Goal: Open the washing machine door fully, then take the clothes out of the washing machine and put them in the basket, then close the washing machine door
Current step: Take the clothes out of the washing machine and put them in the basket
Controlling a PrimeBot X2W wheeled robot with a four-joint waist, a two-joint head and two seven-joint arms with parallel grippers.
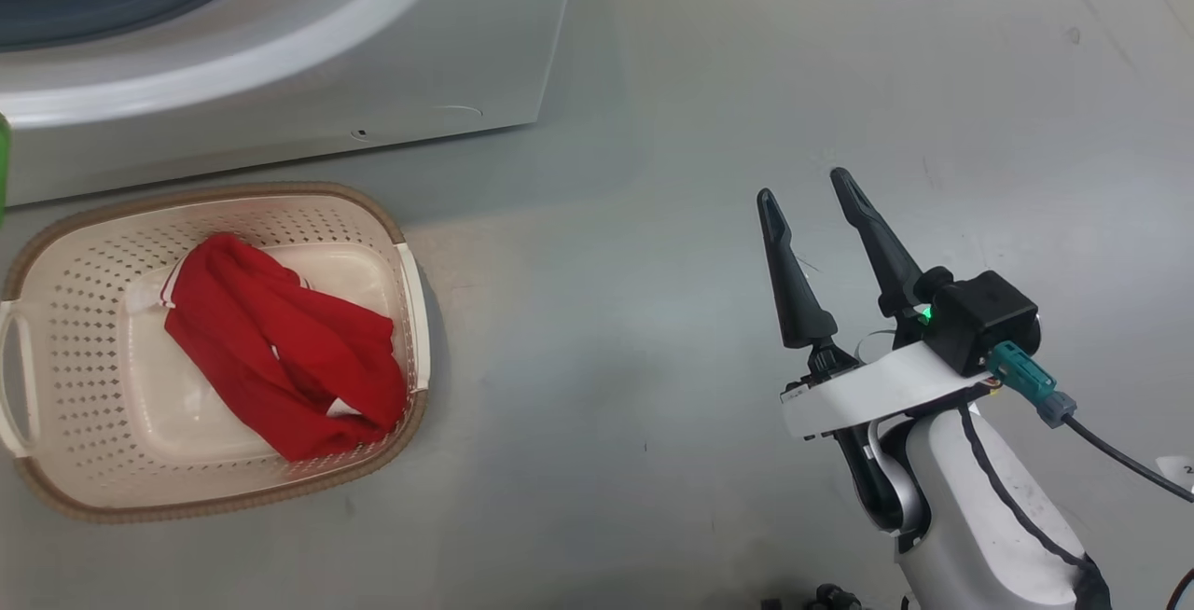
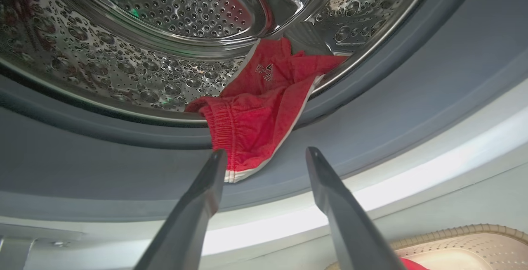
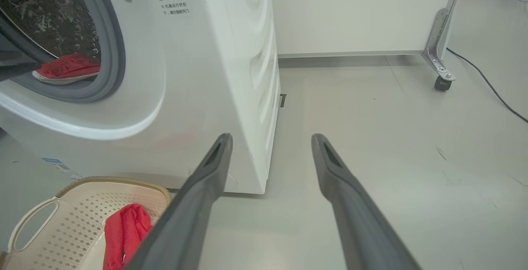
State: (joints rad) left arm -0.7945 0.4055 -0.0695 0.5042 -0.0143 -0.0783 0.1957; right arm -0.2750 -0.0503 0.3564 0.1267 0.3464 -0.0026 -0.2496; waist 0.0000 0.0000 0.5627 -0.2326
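A: My left claw point(image 2: 265, 152) is wide open and empty, tips just before the red garment point(image 2: 255, 117) hanging over the drum lip point(image 2: 136, 111) onto the grey seal point(image 2: 103, 166).
B: What may go wrong?
A: If I close too early, I pinch only the white edge point(image 2: 247, 175) and it slips; too deep, I catch the seal. Another garment point(image 1: 280, 349) lies in the basket point(image 1: 56, 311); my right claw point(image 1: 803, 185) is open, empty.

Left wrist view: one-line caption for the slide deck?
Open left gripper poised before a red garment hanging over the drum lip of the washing machine; basket rim at lower right.
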